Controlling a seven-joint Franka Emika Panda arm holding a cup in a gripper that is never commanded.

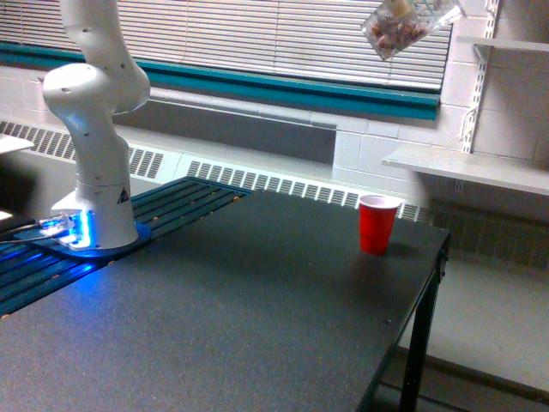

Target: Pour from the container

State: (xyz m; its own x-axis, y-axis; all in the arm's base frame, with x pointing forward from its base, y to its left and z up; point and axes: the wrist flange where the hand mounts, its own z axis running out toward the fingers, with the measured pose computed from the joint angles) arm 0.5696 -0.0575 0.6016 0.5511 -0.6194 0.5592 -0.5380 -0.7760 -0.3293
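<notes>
Clear plastic cup (396,31) of brownish-red pieces, tilted high above the red cup (377,224) near the table's (257,326) far edge. End effector out of frame; grip indeterminable. Pouring well likely requires lowering first, then tipping gradually.

A red cup (377,223) stands upright on the dark table (257,318).

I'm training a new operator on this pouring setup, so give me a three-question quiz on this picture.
1. True or false: the clear cup is tilted.
2. Where is the red cup? A) on the dark table near its far edge B) on a wall shelf C) on the floor
3. Fill in: the clear cup holds small ____ pieces.

Key: 1 true; 2 A; 3 brownish-red. The claw holding the clear cup is out of view.
</notes>
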